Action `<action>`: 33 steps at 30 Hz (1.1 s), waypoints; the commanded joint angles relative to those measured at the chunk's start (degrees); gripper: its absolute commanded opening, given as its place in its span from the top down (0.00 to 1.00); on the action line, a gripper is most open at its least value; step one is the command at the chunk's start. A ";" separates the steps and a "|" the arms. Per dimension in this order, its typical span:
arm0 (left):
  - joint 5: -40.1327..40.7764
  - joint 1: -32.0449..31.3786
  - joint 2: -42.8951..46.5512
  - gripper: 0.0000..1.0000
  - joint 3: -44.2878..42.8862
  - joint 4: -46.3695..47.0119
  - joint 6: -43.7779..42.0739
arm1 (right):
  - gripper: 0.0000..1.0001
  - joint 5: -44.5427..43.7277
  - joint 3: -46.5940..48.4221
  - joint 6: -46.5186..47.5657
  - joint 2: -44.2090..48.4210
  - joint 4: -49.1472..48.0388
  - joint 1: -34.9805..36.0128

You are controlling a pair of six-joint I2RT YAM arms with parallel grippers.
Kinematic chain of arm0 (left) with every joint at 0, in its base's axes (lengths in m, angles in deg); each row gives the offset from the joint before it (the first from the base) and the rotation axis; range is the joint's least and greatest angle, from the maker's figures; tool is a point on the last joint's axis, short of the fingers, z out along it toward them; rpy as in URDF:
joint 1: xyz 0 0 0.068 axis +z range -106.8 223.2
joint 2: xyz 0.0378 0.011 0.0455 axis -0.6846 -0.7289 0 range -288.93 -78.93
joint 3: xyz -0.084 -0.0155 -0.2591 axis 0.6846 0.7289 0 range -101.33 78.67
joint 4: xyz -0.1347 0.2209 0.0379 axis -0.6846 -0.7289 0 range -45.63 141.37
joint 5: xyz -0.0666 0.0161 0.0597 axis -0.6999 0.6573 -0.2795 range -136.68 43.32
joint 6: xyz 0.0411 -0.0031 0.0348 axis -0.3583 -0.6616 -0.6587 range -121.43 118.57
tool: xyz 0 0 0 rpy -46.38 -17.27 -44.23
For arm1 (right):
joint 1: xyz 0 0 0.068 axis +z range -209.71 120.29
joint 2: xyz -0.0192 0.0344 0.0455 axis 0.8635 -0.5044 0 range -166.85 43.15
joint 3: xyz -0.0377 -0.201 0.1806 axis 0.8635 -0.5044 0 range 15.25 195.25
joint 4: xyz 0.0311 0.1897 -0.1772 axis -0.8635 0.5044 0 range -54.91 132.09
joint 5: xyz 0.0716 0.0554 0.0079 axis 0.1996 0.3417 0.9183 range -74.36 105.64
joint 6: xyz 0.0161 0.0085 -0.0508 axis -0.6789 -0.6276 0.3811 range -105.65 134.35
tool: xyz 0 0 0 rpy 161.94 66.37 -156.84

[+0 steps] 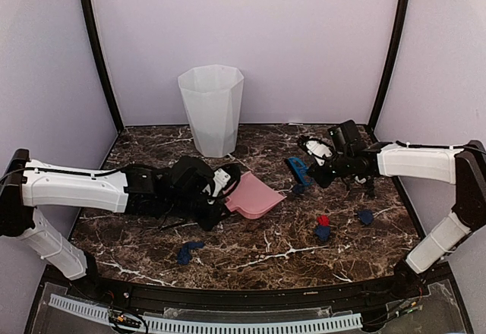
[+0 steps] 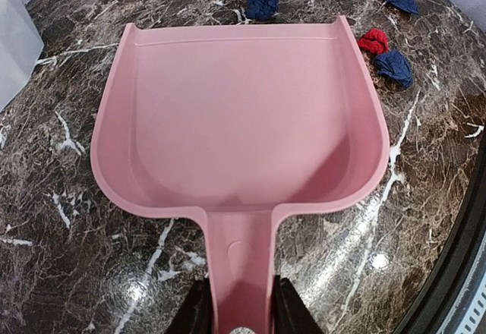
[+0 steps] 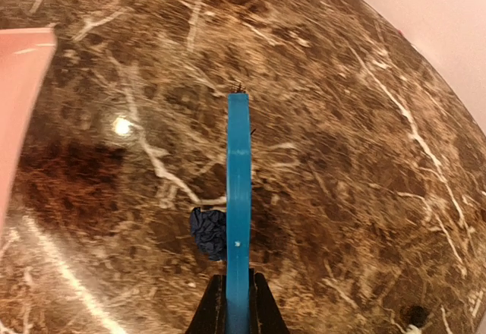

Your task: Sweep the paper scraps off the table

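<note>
While both grippers hold tools, five scraps lie loose

Left gripper (image 2: 239,313) clamps the handle of the pink dustpan (image 2: 235,121); right gripper (image 3: 238,307) is closed on the blue brush (image 3: 238,167). Paper scraps (image 1: 366,217) on the table (image 1: 258,262): four navy, one red. One lies nearer than the dustpan, four to its right.

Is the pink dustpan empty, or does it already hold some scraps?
Empty. The dustpan shows a bare floor in the left wrist view; the scraps lie on the table beyond its lip.
</note>
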 commanded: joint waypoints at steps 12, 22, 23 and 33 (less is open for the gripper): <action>-2.01 -2.53 3.69 1.00 3.07 2.66 0.82 | 1.00 -19.38 0.84 -14.65 11.99 -0.29 -2.72; -2.51 -3.65 1.40 1.00 3.73 4.60 1.24 | 1.00 -50.80 1.83 -16.34 5.80 7.01 -10.07; -2.53 -3.73 1.35 1.00 3.80 4.70 1.24 | 1.00 -51.36 1.99 -16.34 4.86 7.25 -10.93; -2.21 -3.89 0.95 1.00 4.82 5.44 1.16 | 1.00 -47.64 4.31 -19.94 -5.80 14.28 -15.79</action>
